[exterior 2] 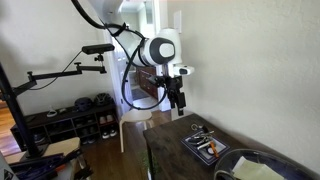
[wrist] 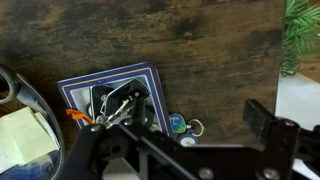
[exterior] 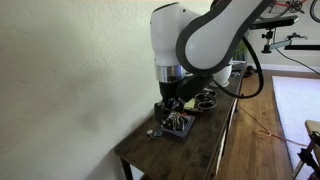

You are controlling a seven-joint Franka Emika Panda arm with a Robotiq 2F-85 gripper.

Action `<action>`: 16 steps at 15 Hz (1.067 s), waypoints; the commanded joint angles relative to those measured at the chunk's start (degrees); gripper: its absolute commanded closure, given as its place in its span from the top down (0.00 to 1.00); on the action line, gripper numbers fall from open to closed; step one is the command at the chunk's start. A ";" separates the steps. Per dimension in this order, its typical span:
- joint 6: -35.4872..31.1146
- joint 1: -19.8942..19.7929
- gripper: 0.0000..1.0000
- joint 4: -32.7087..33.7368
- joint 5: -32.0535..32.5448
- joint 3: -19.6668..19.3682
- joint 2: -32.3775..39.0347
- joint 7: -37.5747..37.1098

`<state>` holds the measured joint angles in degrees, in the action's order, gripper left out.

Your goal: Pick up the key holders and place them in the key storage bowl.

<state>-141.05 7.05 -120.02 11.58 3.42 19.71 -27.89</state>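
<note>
- One key holder (wrist: pixel 181 125) lies flat on the counter (wrist: pixel 200 40), just beside the bottom right corner of the bowl (wrist: pixel 75 92). It is outside the bowl.
- In the wrist view it is a tiny round blue-green bead with a small silver ring on it.
- Its long way runs across the picture from side to side. The bead end is next to the bowl and the ring end points away from it, to the right.
- In an exterior view a small pale speck (exterior: pixel 152 132) sits on the counter beside the bowl (exterior: pixel 180 128). It is too small to see well.
- The bowl is low, dark and square, with a blue and white edge. It sits a little turned on the counter.
- A heap of keys and small metal bits lies inside the bowl, with one orange bit at its left side.
- The claw (wrist: pixel 185 140) hangs over the bowl and touches nothing. In the wrist view its two dark fingers stand wide apart, with nothing between them.
- In both exterior views the claw (exterior: pixel 172 106) (exterior 2: pixel 178 100) points straight down, up in the air above the counter.
- The counter (exterior 2: pixel 165 150) is dark brown wood and stands against a pale wall.
- A green plant (wrist: pixel 300 35) shows at the right edge of the wrist view.
- A white sheet (wrist: pixel 20 135) lies at the bottom left.
</note>
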 commanded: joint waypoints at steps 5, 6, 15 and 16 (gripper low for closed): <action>0.02 2.78 1.00 2.36 -1.31 -2.52 2.05 -1.68; 0.02 2.77 1.00 2.36 -1.30 -2.56 2.05 -1.67; -0.47 2.70 1.00 3.99 -3.60 -2.53 4.41 -2.63; -0.71 2.89 1.00 4.64 -3.81 -2.77 5.21 -3.21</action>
<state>-141.04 8.31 -117.25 9.29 2.38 22.78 -30.24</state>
